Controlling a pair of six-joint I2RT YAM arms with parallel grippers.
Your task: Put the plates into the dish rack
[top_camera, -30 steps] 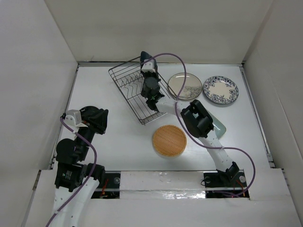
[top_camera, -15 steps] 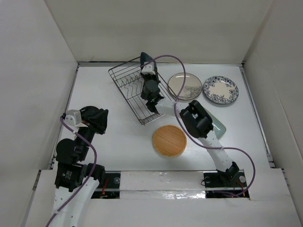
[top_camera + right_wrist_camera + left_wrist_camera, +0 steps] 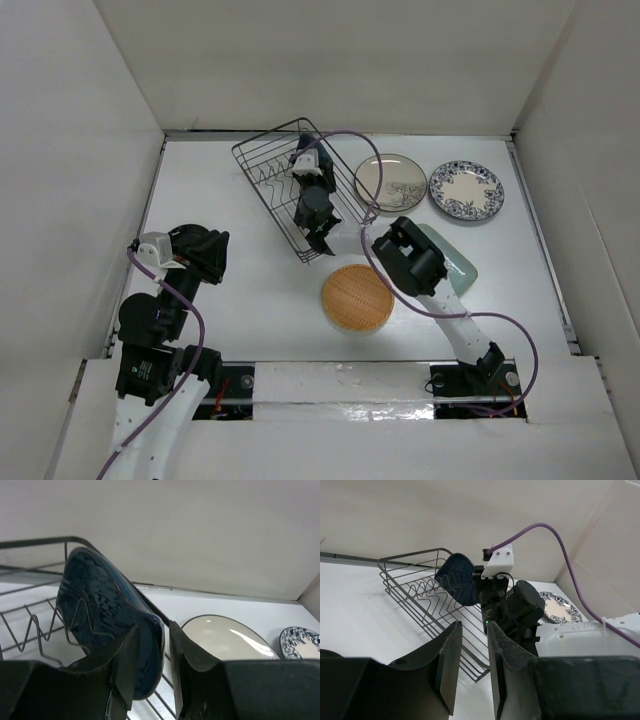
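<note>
A white table point(image 3: 230, 300) is holding a dark wire dish rack point(image 3: 262, 185), which is sitting at the table's 12 o'clock. A dark blue leaf-shaped plate point(image 3: 95, 610) is standing on edge among the rack's prongs. The right gripper point(image 3: 153, 627) is straddling that plate's rim with a finger on each side; whether it is pinching cannot be told. At the rack's 3 o'clock, a beige dark-rimmed plate point(image 3: 390, 182) and a white plate with a blue floral rim point(image 3: 466, 190) are lying flat side by side. An orange-tan woven plate point(image 3: 357, 297) is lying at 6 o'clock, with a pale green plate point(image 3: 455, 265) showing partly under the right arm. The left gripper point(image 3: 471, 627) is hovering at 8 o'clock, fingers slightly parted, grasping nothing.
</note>
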